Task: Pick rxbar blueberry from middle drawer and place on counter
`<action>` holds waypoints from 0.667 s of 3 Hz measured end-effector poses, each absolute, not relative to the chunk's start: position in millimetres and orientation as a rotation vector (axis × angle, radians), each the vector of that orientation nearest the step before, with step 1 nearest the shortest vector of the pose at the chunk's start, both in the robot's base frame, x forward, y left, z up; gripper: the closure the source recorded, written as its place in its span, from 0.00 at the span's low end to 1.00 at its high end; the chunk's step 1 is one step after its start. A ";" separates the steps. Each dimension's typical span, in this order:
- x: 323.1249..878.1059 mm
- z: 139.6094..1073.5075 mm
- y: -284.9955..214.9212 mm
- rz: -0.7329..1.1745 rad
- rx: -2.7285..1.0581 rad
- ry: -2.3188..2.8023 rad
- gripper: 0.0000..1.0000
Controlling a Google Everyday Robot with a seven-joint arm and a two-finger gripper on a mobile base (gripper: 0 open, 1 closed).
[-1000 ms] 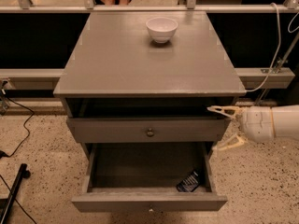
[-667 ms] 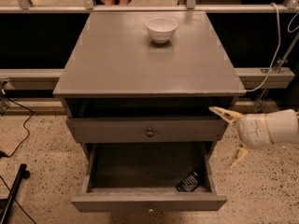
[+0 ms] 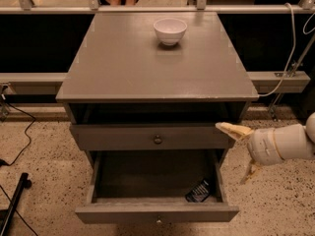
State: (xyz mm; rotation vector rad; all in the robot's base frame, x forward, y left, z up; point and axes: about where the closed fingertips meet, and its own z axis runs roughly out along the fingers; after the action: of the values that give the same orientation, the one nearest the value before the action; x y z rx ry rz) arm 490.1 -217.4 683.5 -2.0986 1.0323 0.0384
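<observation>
Rxbar blueberry (image 3: 198,191) lies flat on the floor of the middle drawer (image 3: 157,213), in its front right corner, just behind the front board and near the right wall. The middle drawer stands pulled out, and nothing covers the bar. My gripper (image 3: 242,150) hangs outside the middle drawer, beyond its right wall and above its rim, holding nothing. Its two fingers are spread wide apart, one pointing at the closed drawer front (image 3: 147,137) above the middle drawer, the other angled downward. The counter (image 3: 147,63), higher up over the middle drawer, carries a white bowl (image 3: 170,30) near its far edge.

I judge this to be the reach-in step: the drawer is open, but the bar is not yet grasped. Next I need to bring my gripper across the right wall and down into that front corner, with the fingers turned to straddle the bar's narrow width. The bar is thin, so my fingertips must get almost to the drawer floor. The wall and front board leave little room, and I could knock against them.
</observation>
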 end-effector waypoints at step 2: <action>494.4 635.1 -183.2 -0.131 -2.569 0.889 0.00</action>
State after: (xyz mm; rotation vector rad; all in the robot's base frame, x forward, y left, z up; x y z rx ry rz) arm 494.4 -183.2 635.1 -2.5690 0.8886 -0.1313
